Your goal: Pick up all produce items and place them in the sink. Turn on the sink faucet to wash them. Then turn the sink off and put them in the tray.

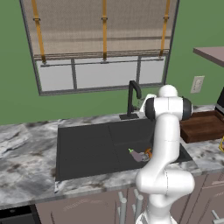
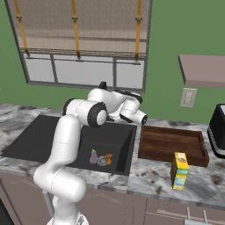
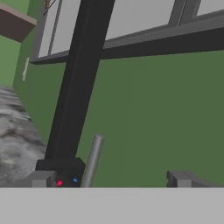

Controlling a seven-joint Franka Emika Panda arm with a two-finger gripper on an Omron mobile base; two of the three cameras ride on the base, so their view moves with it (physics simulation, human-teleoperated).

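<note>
Marble-patterned grey bench (image 1: 26, 148) is running along a green wall (image 1: 17, 100) beneath a wide window (image 1: 100, 48) whose woven blind with orange straps is hanging most of the way down. Set into the bench, the matte black sink (image 1: 83, 151) is lying open, and both produce items are sitting together on its floor toward the right end: the dull purple piece (image 2: 93, 157) with its green stem tip, and the orange piece (image 2: 107, 159) just beside it, near the round steel drain. The slim black sink faucet (image 1: 132, 99) is standing behind the basin on its small square base. To the right of the sink, the dark brown wooden tray (image 2: 172, 145) is resting on the bench, with a yellow carton (image 2: 179, 170) standing upright in front of it and a dark appliance (image 2: 217, 131) at the far right edge. A white wall outlet (image 2: 188, 97) is showing above the tray, under a pinkish shelf (image 2: 203, 70).

The end effector (image 3: 109, 179) is hanging close up at the faucet's base, its fingers spread wide apart, holding nothing; the faucet's column and a thin grey lever (image 3: 92, 159) are rising just ahead of the left fingertip.
</note>
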